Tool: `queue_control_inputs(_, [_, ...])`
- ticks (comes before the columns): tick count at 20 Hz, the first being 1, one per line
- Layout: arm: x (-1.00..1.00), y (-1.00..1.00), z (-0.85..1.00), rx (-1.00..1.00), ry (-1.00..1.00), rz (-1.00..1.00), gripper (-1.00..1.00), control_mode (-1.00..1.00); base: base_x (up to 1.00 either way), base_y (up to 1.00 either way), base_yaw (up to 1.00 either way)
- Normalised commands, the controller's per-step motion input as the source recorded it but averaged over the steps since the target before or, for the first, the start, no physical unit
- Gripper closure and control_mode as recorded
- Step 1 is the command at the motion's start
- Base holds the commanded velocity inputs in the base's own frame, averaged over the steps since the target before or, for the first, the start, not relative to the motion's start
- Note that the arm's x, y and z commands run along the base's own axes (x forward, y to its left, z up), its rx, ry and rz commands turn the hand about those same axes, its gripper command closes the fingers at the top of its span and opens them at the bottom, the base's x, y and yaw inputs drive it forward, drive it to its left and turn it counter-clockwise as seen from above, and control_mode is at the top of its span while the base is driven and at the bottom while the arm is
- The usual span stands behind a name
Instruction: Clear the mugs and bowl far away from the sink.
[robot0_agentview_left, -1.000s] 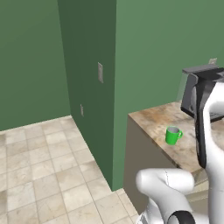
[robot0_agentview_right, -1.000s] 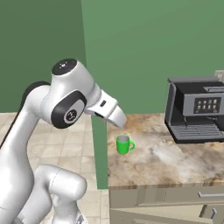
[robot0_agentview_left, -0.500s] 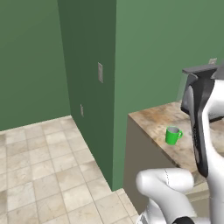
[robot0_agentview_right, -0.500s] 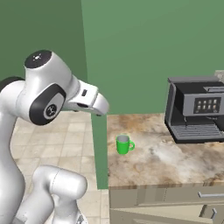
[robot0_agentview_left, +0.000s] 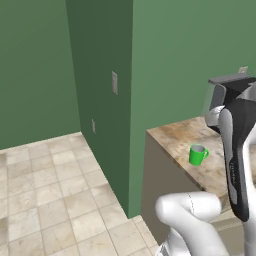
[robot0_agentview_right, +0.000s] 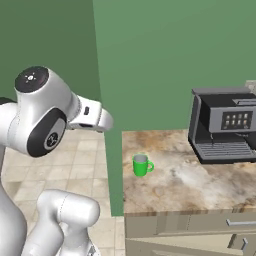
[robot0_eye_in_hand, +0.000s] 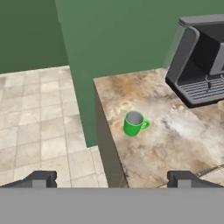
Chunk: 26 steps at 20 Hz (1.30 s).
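The green mug (robot0_eye_in_hand: 133, 123) is seen upright at the centre of the hand view, on the counter (robot0_eye_in_hand: 175, 144). The gripper (robot0_eye_in_hand: 111, 178) is spread wide at the bottom edge, nothing held. A coffee machine (robot0_eye_in_hand: 199, 57) is seen at upper right.

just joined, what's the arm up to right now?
Nothing is held yet. The gripper is open and hangs above the counter's edge, looking down at a green mug that stands upright on the counter near its left end. A coffee machine sits further along the counter, apart from the mug. It looks like a move away from the mug, with no contact so far.
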Motion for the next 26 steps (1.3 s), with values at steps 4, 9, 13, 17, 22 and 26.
queue_control_inputs(4, [-0.06,0.24,0.00,0.11,-0.06,0.00,-1.00,-1.00,0.00,0.00,0.00])
queue_control_inputs(9, [-0.12,0.24,0.00,0.14,-0.01,-0.07,-1.00,-1.00,0.00,0.00,0.00])
queue_control_inputs(13, [-0.18,0.64,0.00,0.15,0.00,-0.06,-1.00,-1.00,0.00,0.00,0.00])
queue_control_inputs(17, [0.00,0.00,0.00,0.00,0.00,0.00,-1.00,1.00,-0.21,1.00,0.01])
queue_control_inputs(22, [0.00,0.00,0.00,0.00,0.00,0.00,-1.00,1.00,0.00,1.00,0.21])
queue_control_inputs(26, [0.00,0.00,0.00,0.00,0.00,0.00,-1.00,1.00,0.17,1.00,0.39])
